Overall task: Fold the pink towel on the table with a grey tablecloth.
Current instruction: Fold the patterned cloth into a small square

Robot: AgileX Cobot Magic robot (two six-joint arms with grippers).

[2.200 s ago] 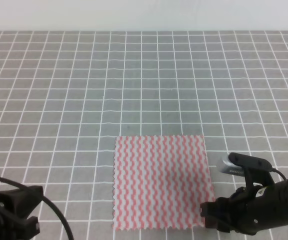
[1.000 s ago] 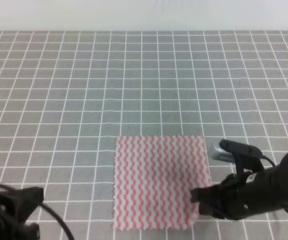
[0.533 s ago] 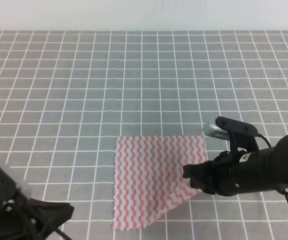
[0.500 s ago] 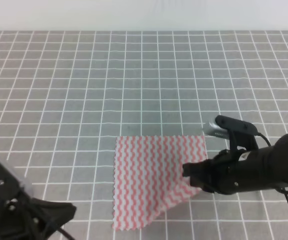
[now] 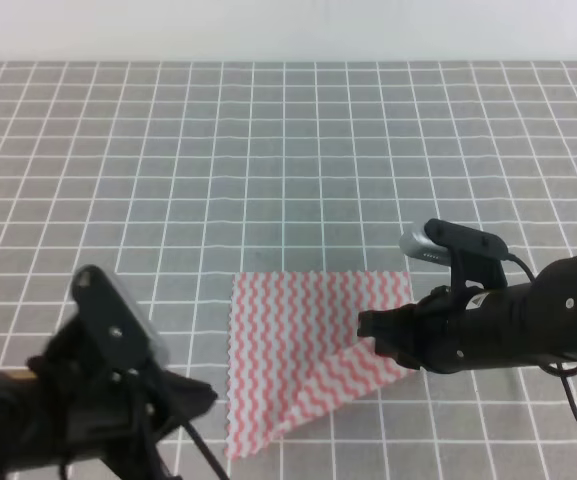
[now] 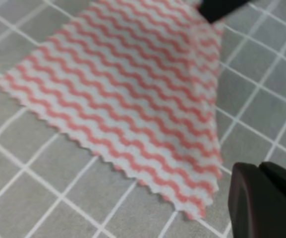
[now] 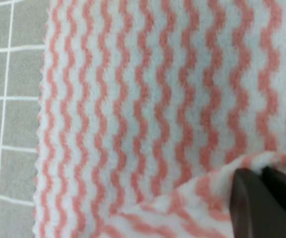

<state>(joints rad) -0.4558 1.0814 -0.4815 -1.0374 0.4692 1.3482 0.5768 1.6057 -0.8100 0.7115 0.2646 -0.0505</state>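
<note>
The pink towel [image 5: 288, 345] with red and white wavy stripes lies on the grey tablecloth [image 5: 268, 170], near the front middle. Its near right corner is lifted and drawn in over the cloth, so the near edge runs as a diagonal. My right gripper [image 5: 365, 324] is shut on that corner. In the right wrist view, the right gripper [image 7: 260, 191] pinches a raised fold of the towel [image 7: 147, 99]. My left gripper [image 5: 206, 393] is shut and empty, just left of the near left corner. In the left wrist view, the left gripper [image 6: 260, 198] hovers beside the towel [image 6: 133, 84].
White grid lines cover the tablecloth on all sides of the towel. A pale wall [image 5: 288, 30] runs along the table's far edge. The left arm's black body [image 5: 78, 400] fills the near left corner, and the right arm's body [image 5: 528, 320] with its cable fills the near right.
My right gripper has lifted the towel's near right corner and carried it left and away, folding it over. My left arm has swung up and right toward the near left corner.
</note>
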